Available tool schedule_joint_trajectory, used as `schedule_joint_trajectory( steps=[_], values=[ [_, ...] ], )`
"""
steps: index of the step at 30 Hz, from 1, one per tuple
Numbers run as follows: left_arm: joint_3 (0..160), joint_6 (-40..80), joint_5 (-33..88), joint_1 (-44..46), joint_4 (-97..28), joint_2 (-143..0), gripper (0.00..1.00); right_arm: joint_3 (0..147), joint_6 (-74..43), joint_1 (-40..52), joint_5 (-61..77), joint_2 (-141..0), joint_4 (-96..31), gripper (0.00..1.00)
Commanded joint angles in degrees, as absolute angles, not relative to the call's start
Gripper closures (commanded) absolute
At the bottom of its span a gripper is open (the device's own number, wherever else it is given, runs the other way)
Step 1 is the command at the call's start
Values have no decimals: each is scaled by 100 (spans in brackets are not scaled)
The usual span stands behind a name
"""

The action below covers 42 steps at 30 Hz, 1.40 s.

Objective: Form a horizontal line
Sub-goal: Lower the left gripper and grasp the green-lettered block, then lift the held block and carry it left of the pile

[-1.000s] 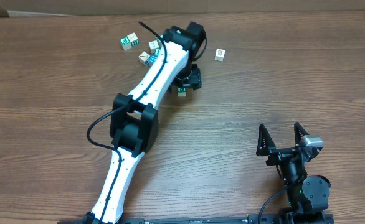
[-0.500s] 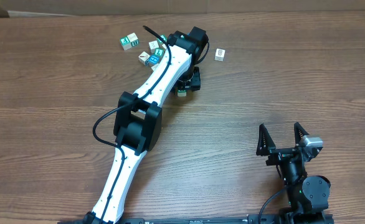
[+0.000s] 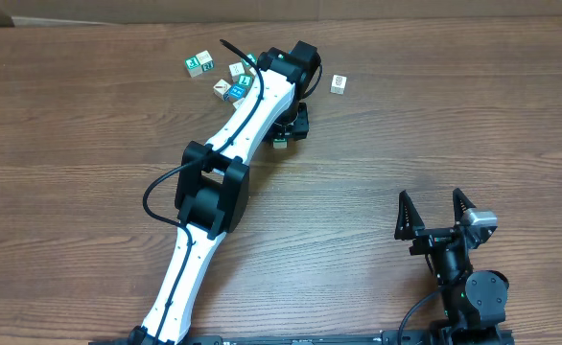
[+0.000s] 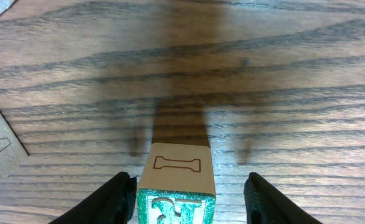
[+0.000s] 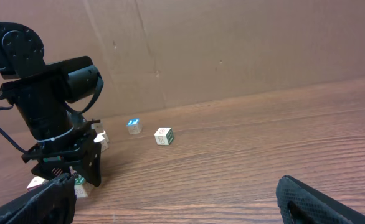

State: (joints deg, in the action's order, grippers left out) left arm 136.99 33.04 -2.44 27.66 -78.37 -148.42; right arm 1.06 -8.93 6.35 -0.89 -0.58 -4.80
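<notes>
Right gripper [image 3: 435,208] sits nearest the base over bare worktop [image 3: 406,125], jaws spread wide and holding nothing. Mid-worktop, left gripper [image 4: 189,193] straddles a green-lettered cube [image 4: 176,186]; jaws open, apparently just clear of its sides. Beyond, loose cubes [image 3: 216,77] scattered, one pale cube [image 3: 338,84] apart; no line formed.

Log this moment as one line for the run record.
left gripper: open, straddling green-lettered wooden cube | right gripper: open, idle | loose cubes not lined up
</notes>
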Motion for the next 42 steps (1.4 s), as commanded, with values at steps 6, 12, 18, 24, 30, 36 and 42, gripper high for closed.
schedule_joint_trajectory(
  steps=[6,12,18,24,30,36,42],
  values=[
    [13767,2974,-362,2735,-7791,-14977,59,47,-891,598,-139,-16,-467,0],
    [13767,2912,-364,2733,-7819,-14977,58,47,-891,598,-139,-16,-467,0],
    [13764,2757,-364,2735,-7870,-14980,56,47,-891,598,-139,-16,-467,0],
    [13764,2757,-364,2735,-7865,-14980,58,47,-891,598,-139,-16,-467,0],
    [13764,2757,-364,2735,-7872,-14980,62,47,-891,598,-139,-16,-467,0],
    [13764,2755,-364,2738,-7881,-14980,62,47,-891,598,-139,-16,-467,0],
    [13762,2698,-366,2735,-7881,-14980,62,47,-891,598,-139,-16,-467,0]
  ],
)
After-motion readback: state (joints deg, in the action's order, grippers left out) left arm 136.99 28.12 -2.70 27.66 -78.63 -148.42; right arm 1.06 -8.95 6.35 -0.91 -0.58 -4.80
